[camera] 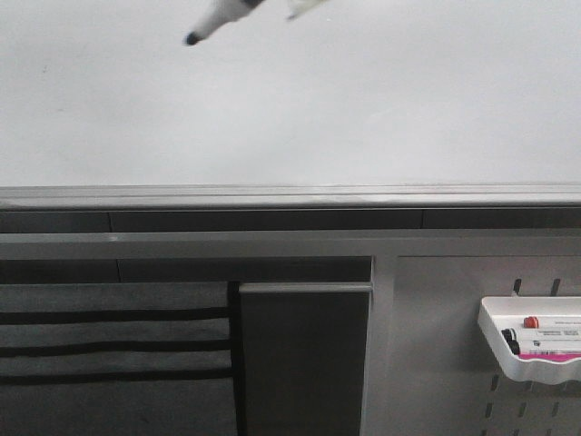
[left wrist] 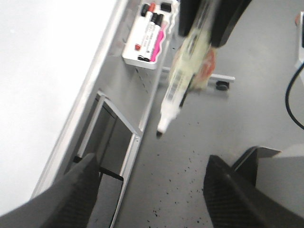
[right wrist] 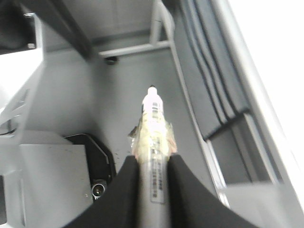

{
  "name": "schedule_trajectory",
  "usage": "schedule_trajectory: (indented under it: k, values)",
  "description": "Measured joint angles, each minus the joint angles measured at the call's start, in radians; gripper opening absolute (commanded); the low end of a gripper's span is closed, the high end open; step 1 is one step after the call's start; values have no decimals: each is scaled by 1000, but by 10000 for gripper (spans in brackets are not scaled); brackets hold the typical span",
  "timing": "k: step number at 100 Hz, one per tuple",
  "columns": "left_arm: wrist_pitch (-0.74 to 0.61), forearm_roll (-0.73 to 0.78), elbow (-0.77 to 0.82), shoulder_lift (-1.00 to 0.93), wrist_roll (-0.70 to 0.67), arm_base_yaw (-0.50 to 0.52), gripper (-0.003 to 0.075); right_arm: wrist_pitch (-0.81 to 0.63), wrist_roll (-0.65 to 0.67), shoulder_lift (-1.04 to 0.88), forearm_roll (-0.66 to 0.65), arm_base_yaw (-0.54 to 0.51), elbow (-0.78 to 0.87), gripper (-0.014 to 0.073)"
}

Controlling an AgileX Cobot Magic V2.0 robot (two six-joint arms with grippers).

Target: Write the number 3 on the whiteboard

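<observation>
The whiteboard (camera: 363, 100) fills the upper front view above its grey rail (camera: 290, 195). Its surface is bare and no number 3 shows on it. My right gripper (right wrist: 153, 159) is shut on a white marker (right wrist: 154, 118) with tape wrapped round its barrel. The marker's black tip (camera: 192, 38) shows at the top of the front view, in front of the board. In the left wrist view the marker (left wrist: 178, 85) hangs tip down, apart from the whiteboard (left wrist: 38, 71). My left gripper (left wrist: 151, 164) is open and empty over the floor.
A grey pegboard panel (camera: 436, 363) below the rail carries a white tray (camera: 536, 350) with spare markers, also in the left wrist view (left wrist: 147, 33). A dark panel (camera: 304, 363) and black-striped grey fabric (camera: 109, 354) are lower left.
</observation>
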Motion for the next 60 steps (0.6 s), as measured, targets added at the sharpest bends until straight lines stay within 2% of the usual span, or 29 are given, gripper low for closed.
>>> schedule_trajectory:
  k: [14, 25, 39, 60]
  values:
    - [-48, 0, 94, -116, -62, 90, 440, -3, 317, -89, -204, -18, 17, 6]
    - [-121, 2, 196, -214, -137, 159, 440, -46, 484, -170, -269, -62, 90, 6]
    - [-232, -17, 303, -322, -190, 218, 440, -155, 599, -273, -284, -111, 254, 6]
    - [-323, -44, 356, -364, -201, 236, 440, -323, 625, -324, -270, -117, 425, 6]
